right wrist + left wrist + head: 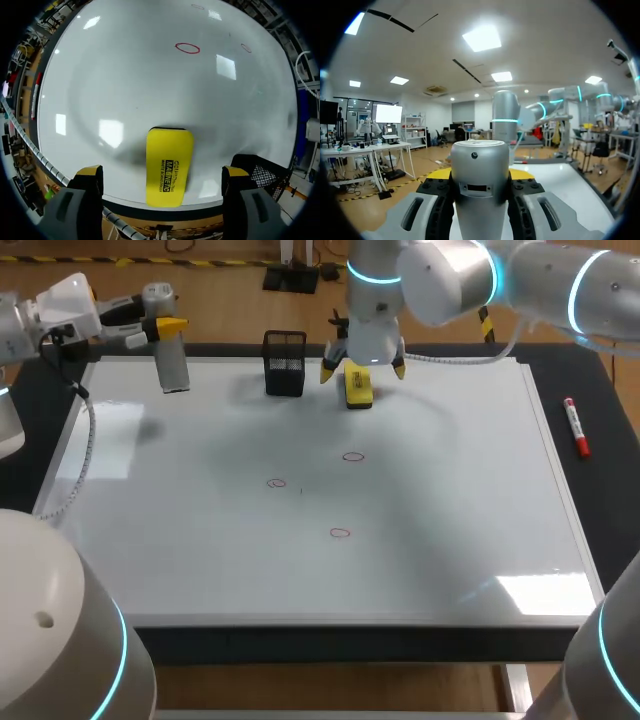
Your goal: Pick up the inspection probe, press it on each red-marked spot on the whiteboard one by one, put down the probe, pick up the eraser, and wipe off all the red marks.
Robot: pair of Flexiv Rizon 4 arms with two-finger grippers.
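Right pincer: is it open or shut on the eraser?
Open. The right pincer has its yellow tips wide of the eraser, one each side, touching neither.

Whiteboard (300, 580) white, glossy. Marks (340, 533): red outline ovals. Eraser (358, 386) yellow, black print. Probe (173, 365) silver-grey. Holder (285, 365) black mesh. Marker (577, 428) red, white.

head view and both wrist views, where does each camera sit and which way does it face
Head view: fixed above and behind, looking down on the white whiteboard; left gripper and right gripper both show.
Left wrist view: on the left wrist, facing level across the room; its fingers grip the silver cylindrical probe.
Right wrist view: on the right wrist, facing down; yellow block eraser between its open fingers.
Shared: head and right wrist views show eraser and red oval marks.
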